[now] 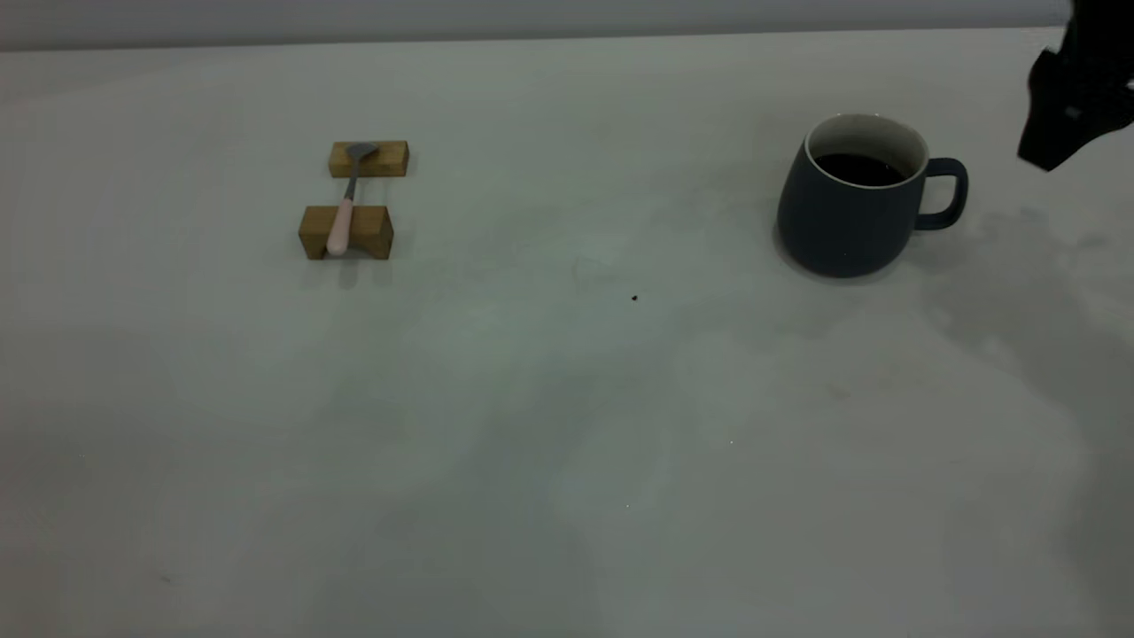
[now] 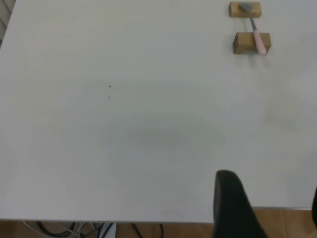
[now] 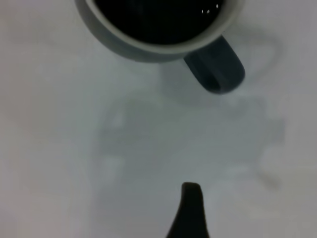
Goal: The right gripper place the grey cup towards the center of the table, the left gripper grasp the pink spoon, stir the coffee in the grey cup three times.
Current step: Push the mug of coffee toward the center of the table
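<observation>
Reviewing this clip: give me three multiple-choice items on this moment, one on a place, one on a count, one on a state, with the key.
1. Where does the pink spoon lie?
A. in the cup
B. across wooden blocks
C. flat on the table

2. How many wooden blocks are there?
A. one
B. two
C. three

3. What state is the grey cup in?
A. upright, holding coffee
B. tipped over
C. upright, empty

Key: 1 B, its bowl sits on the far block and its handle on the near one. 2 B, two show under it. 3 A, dark coffee fills it while the right gripper hangs beyond its handle.
</observation>
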You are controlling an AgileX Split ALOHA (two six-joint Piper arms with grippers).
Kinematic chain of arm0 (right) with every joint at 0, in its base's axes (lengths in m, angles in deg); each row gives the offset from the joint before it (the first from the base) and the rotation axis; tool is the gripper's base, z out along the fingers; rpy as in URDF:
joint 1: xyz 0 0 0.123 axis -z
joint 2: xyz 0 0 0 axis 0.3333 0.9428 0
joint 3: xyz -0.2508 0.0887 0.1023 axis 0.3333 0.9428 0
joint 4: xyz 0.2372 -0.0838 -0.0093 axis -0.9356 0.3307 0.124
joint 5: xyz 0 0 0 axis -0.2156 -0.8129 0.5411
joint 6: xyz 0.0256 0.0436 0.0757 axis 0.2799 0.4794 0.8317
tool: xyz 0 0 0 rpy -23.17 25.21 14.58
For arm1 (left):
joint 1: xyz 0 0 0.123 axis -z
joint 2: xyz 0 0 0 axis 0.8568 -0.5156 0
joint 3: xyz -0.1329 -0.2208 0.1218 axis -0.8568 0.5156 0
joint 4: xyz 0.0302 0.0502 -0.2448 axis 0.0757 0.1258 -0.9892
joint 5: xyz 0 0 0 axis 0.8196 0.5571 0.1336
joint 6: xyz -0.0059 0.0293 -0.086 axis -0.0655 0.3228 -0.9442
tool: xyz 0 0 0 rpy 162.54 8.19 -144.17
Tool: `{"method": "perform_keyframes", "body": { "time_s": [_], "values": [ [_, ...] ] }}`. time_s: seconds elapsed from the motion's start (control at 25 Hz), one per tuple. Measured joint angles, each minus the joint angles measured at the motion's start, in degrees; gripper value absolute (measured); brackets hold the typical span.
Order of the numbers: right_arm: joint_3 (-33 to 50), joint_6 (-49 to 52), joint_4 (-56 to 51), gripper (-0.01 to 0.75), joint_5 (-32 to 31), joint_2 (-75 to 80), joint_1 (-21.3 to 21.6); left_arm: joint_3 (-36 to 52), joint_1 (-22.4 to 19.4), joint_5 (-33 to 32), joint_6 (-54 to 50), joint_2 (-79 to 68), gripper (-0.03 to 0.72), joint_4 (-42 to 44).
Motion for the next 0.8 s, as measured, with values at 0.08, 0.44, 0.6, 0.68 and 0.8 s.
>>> {"method": "perform_keyframes", "body": {
  "time_s": [0.08,0.44,0.6,0.68,0.8],
  "values": [
    [-1.78,-2.17,0.01,0.710,0.00,2.27,0.00,0.00,0.00,0.00,0.00,0.00,0.459,0.00],
    [-4.81,-9.31,0.06,0.703,2.35,7.12,-0.26,0.00,0.00,0.00,0.00,0.00,0.459,0.00],
    [-4.81,-11.08,0.07,0.701,4.05,8.73,-1.59,0.00,0.00,0.00,0.00,0.00,0.459,0.00],
    [-4.81,-11.52,0.01,0.700,5.14,9.58,-2.22,0.00,0.00,0.00,0.00,0.00,0.459,0.00],
    [-4.85,-11.72,-0.35,0.699,6.33,10.41,-2.62,0.00,0.00,0.00,0.00,0.00,0.459,0.00]
  ]
}}
